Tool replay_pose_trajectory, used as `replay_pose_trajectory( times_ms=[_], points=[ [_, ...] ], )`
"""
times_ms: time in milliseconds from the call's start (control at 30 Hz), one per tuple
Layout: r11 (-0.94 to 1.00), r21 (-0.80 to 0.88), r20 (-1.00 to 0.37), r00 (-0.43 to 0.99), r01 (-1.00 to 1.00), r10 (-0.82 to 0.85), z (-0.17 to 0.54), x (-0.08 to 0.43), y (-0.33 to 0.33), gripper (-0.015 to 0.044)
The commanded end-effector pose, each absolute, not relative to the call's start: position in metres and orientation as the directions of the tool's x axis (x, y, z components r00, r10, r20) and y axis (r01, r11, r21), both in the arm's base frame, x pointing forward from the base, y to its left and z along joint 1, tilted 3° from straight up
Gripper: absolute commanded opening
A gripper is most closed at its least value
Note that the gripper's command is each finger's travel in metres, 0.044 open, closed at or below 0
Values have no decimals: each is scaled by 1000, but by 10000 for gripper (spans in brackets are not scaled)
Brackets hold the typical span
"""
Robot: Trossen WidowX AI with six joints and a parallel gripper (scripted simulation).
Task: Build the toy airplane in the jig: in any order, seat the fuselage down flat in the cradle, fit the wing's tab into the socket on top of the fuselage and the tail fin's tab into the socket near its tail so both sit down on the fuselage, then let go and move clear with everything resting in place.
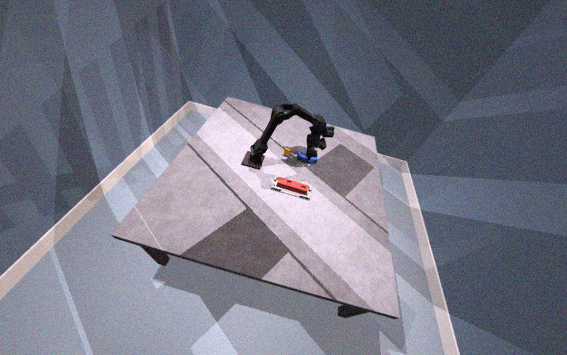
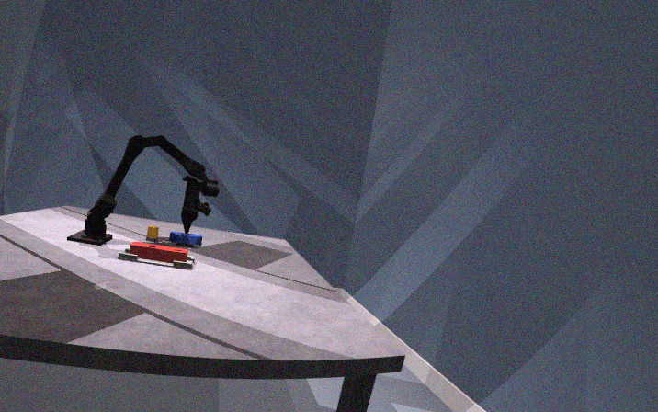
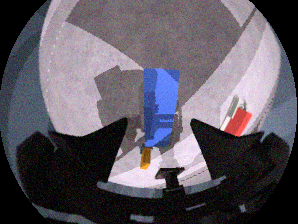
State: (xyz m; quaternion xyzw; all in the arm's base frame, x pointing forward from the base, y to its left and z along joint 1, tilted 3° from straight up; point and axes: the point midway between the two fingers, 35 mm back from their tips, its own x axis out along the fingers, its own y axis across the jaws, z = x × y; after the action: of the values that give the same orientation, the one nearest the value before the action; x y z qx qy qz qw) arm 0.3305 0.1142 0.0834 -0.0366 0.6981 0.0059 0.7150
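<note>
The red fuselage [image 1: 292, 185] [image 2: 157, 252] [image 3: 237, 121] lies in the pale cradle [image 1: 291, 194] [image 2: 183, 265], with two dark sockets on its top. Both sockets look empty. The blue wing [image 1: 304, 158] [image 2: 186, 238] [image 3: 162, 102] lies on the table apart from the cradle. The small orange tail fin [image 1: 287, 151] [image 2: 153, 232] [image 3: 145, 158] stands near the wing, on the side toward the arm's base. My gripper [image 1: 311, 154] [image 2: 187, 232] [image 3: 160, 121] is open and points down at the wing. In the wrist view its fingers stand to either side of the wing with gaps. Fingertip height is hard to tell.
The arm's base plate [image 1: 253, 160] [image 2: 90, 237] stands on the table [image 1: 200, 192] [image 2: 271, 311] behind the cradle, to its left. Dark shadow patches cross the table top. The table's far edge is beyond the wing.
</note>
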Motion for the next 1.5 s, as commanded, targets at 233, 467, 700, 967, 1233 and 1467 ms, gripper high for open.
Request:
replay_pose_trajectory(
  times_ms=[233, 467, 700, 967, 1233, 1467],
  points=[
    [997, -43, -999, 25, -59, -42, 66, 331, 114, 440],
    [997, -43, -999, 25, -59, -42, 54, 331, 113, 440],
    [997, -43, -999, 25, -59, -42, 45, 331, 113, 440],
    [997, -43, -999, 25, -59, -42, 45, 331, 113, 230],
    [997, -43, -999, 25, -59, -42, 45, 331, 113, 157],
    [998, -45, -996, 75, -40, -42, 58, 337, 113, 0]
  ],
)
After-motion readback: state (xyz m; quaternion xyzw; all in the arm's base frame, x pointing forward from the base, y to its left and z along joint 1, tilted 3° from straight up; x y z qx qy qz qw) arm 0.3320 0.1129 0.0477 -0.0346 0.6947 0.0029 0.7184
